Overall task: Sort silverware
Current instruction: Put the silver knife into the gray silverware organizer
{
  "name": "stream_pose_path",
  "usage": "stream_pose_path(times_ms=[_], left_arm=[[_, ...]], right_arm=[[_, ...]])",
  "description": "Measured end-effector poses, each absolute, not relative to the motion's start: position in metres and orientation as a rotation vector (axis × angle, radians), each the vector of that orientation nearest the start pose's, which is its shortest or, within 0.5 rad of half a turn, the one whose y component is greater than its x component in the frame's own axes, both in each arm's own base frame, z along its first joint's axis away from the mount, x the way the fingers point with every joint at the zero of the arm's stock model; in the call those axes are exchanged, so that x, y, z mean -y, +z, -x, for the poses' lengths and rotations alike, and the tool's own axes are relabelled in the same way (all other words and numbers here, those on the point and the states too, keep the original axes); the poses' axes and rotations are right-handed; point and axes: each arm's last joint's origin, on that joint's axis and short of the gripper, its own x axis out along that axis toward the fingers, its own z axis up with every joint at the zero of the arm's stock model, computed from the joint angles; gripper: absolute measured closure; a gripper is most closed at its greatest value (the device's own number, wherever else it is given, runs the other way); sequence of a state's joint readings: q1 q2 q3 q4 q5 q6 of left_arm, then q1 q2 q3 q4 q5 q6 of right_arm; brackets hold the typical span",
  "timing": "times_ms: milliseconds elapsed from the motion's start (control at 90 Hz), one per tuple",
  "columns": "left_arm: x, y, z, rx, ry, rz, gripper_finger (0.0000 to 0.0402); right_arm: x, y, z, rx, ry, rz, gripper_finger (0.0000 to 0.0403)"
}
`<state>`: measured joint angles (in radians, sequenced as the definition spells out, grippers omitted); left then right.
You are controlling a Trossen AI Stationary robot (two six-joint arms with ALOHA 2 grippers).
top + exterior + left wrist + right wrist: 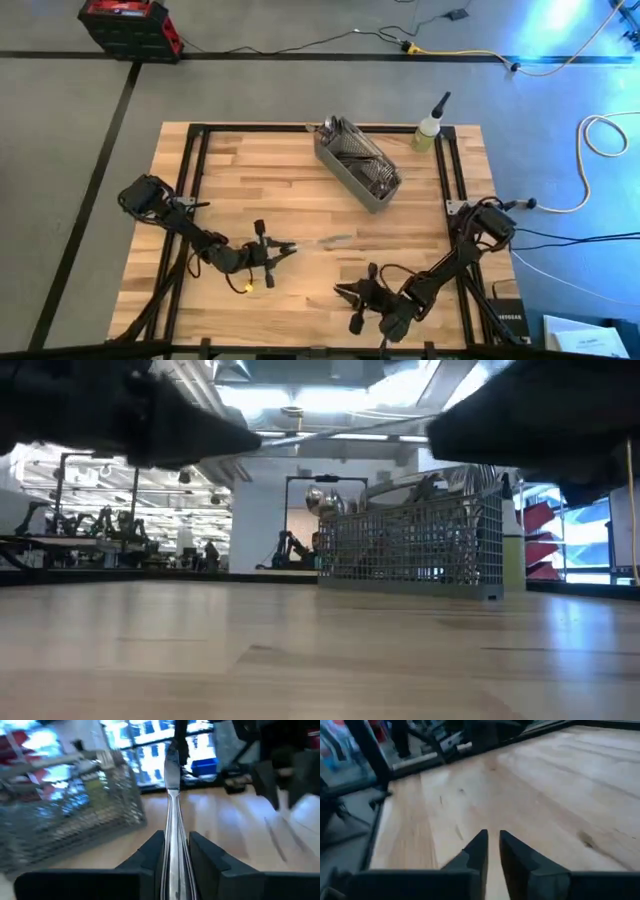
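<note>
— Closest to the overhead camera, what are the arms doing?

— Both reach in over the wooden worktop (260, 175) from the left and right sides. From above, the left hand (283, 247) sits left of centre, clamped on one piece of silverware (335, 240) that sticks out past its fingertips toward the middle of the boards. The right hand (345, 293) is low and right of centre, pointing left. The mesh basket (358, 165) stands at an angle near the far edge with more silverware in it, utensil heads showing at its far end. A small bottle (428, 131) stands just beside the far right corner.

— And from board height?

— Dark blurred arm parts fill the upper corners. The basket stands well back to the right, shiny utensil heads poking above its rim, with the room behind it.

— The left wrist camera?

— Its two dark fingers (150, 852) pinch the slim shiny handle between them; the piece runs straight ahead, off the wood. The basket is off to one side, and the other arm shows dark and blurred farther away.

— The right wrist camera?

— Those fingers (479, 847) stand nearly together, a narrow slit between them and nothing in it, above bare wood. The black frame rail runs beyond.
</note>
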<state>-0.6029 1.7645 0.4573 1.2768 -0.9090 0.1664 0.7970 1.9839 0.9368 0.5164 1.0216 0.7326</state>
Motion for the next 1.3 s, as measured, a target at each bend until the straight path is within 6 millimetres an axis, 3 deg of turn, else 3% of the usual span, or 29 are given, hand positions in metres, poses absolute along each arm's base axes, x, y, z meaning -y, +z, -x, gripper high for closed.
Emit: stream_pose_path(times_ms=[267, 400, 789, 1300], left_arm=[[0.147, 0.159, -0.256, -0.043, 0.447, -0.326, 0.0345], [0.149, 0.166, -0.260, -0.057, 0.512, -0.376, 0.0345], [0.152, 0.177, -0.265, -0.059, 0.598, -0.395, 0.0345], [0.151, 0.183, -0.264, -0.038, 0.609, -0.405, 0.0345]], right_arm=[[-0.213, 0.107, -0.318, -0.010, -0.341, -0.457, 0.0239], [-0.195, 0.108, -0.334, 0.149, -0.384, -0.565, 0.0207], [-0.186, 0.141, -0.369, 0.311, -0.448, -0.550, 0.0201], [-0.175, 0.151, -0.376, 0.373, -0.455, -0.576, 0.0201]])
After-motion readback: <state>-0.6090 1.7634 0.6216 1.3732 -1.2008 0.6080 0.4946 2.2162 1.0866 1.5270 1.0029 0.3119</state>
